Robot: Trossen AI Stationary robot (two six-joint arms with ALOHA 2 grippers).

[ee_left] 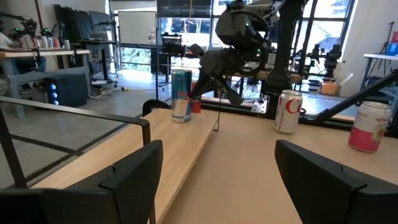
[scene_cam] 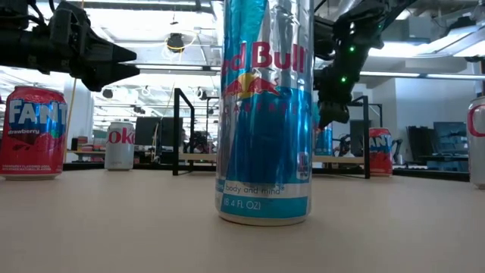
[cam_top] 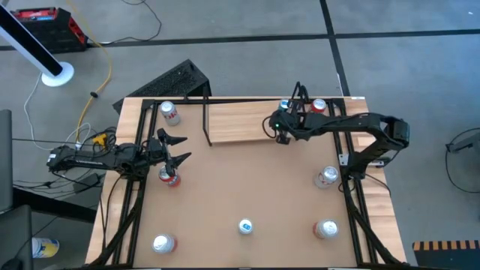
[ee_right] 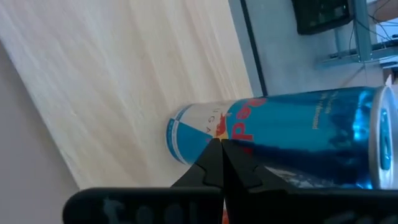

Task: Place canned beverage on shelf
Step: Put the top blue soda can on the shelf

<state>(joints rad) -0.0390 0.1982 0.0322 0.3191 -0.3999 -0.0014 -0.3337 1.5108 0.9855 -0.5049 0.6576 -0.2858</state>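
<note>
Two dark jointed arms, green indicator lights

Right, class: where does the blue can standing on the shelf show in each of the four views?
High view: blue can at the shelf's right end.
Low view: far back, peeking out just right of the big near can.
Left wrist view: upright, left of centre, on the plank.
Right wrist view: fills the lower right, turned sideways.
Shared landmark: the shelf's light wood.
</note>
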